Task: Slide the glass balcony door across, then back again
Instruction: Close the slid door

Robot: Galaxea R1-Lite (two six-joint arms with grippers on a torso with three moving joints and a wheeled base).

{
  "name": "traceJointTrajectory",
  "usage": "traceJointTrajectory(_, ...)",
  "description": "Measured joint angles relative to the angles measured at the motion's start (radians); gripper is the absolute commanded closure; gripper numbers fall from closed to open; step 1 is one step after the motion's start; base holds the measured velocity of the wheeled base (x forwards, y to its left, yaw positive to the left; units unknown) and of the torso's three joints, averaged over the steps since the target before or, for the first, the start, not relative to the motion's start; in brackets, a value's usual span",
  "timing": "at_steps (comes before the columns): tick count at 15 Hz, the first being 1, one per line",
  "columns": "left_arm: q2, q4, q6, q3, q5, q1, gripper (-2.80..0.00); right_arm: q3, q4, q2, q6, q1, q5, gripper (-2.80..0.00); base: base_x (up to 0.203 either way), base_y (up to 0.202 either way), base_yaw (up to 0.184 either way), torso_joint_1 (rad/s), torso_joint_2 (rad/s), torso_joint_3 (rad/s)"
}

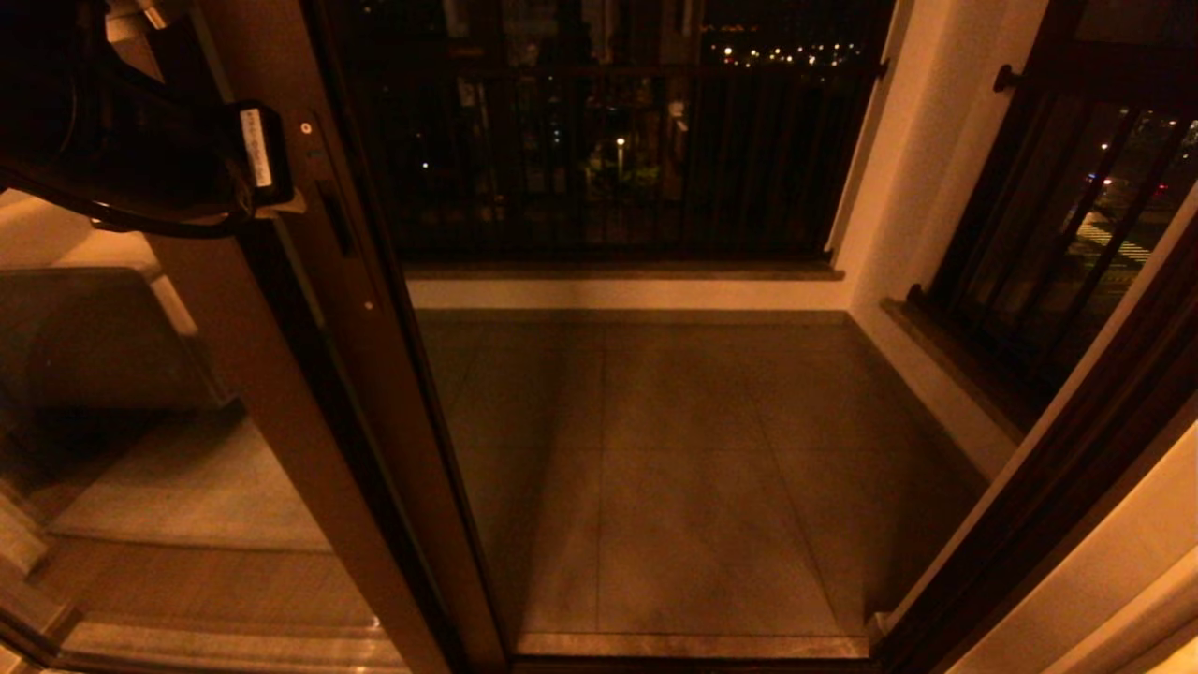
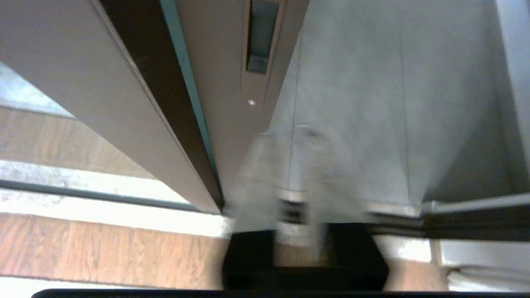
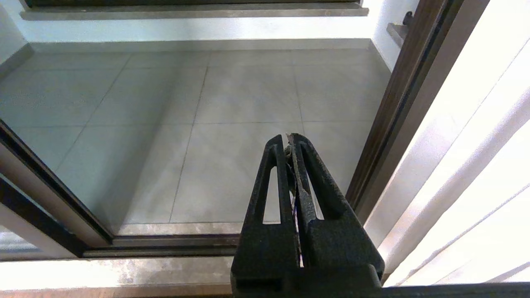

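Note:
The glass balcony door [image 1: 360,309] stands at the left of the opening. Its dark brown stile carries a narrow handle slot [image 1: 335,217] and small screws. My left gripper [image 1: 277,183] is high up at the stile's room-side face, just left of the slot. In the left wrist view the slot [image 2: 261,37] lies ahead of the left gripper [image 2: 290,136], whose blurred fingers [image 2: 256,174] stand apart with nothing between them. My right gripper [image 3: 288,137] hangs shut and empty over the threshold near the right jamb.
The fixed panel's lighter-brown stile [image 1: 281,421] overlaps the door on the left. The tiled balcony floor [image 1: 683,449] lies open ahead, with a railing [image 1: 608,140] behind. A black-barred window [image 1: 1058,215] and the right jamb [image 3: 389,116] bound the right. A floor track [image 3: 165,244] crosses the threshold.

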Motion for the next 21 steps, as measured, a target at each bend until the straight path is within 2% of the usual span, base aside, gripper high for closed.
traceJointTrajectory(2,-0.001,-0.023,-0.003,0.032,-0.022,0.002,-2.8,0.0,0.0,0.0,0.0,0.0,0.0,0.0,0.0,0.0,0.0,0.0,0.0,0.0)
traceJointTrajectory(4,0.003,-0.124,-0.003,0.078,-0.039,0.017,-2.8,0.0,0.0,0.0,0.0,0.0,0.0,0.0,0.0,0.0,0.0,0.0,0.0,0.0)
traceJointTrajectory(5,0.006,-0.183,-0.002,0.103,-0.065,0.026,-2.8,0.0,0.0,0.0,0.001,0.0,0.0,0.0,0.0,0.0,0.0,0.0,0.0,0.0)
traceJointTrajectory(7,0.011,-0.261,0.002,0.134,-0.168,0.041,-2.8,0.0,0.0,0.0,0.0,0.0,0.0,0.0,0.0,0.0,0.0,0.0,0.0,0.0)
traceJointTrajectory(9,0.014,-0.27,0.032,0.137,-0.238,0.051,-2.8,0.0,0.0,0.0,0.0,0.0,0.0,0.0,0.0,0.0,0.0,0.0,0.0,0.0)
traceJointTrajectory(11,0.022,-0.285,0.072,0.136,-0.245,0.055,-2.8,0.0,0.0,0.0,0.0,0.0,0.0,0.0,0.0,0.0,0.0,0.0,0.0,0.0)
traceJointTrajectory(13,0.033,-0.296,0.075,0.138,-0.265,0.063,-2.8,0.0,0.0,0.0,-0.001,0.0,0.0,0.0,0.0,0.0,0.0,0.0,0.0,0.0)
traceJointTrajectory(16,0.035,-0.297,0.083,0.147,-0.411,0.123,-2.8,0.0,0.0,0.0,-0.001,0.0,0.0,0.0,0.0,0.0,0.0,0.0,0.0,0.0)
traceJointTrajectory(19,0.03,-0.298,0.15,0.17,-0.569,0.212,-2.8,0.0,0.0,0.0,0.0,0.0,0.0,0.0,0.0,0.0,0.0,0.0,0.0,0.0)
traceJointTrajectory(21,0.025,-0.299,0.17,0.183,-0.621,0.245,-2.8,0.0,0.0,0.0,0.0,0.0,0.0,0.0,0.0,0.0,0.0,0.0,0.0,0.0)
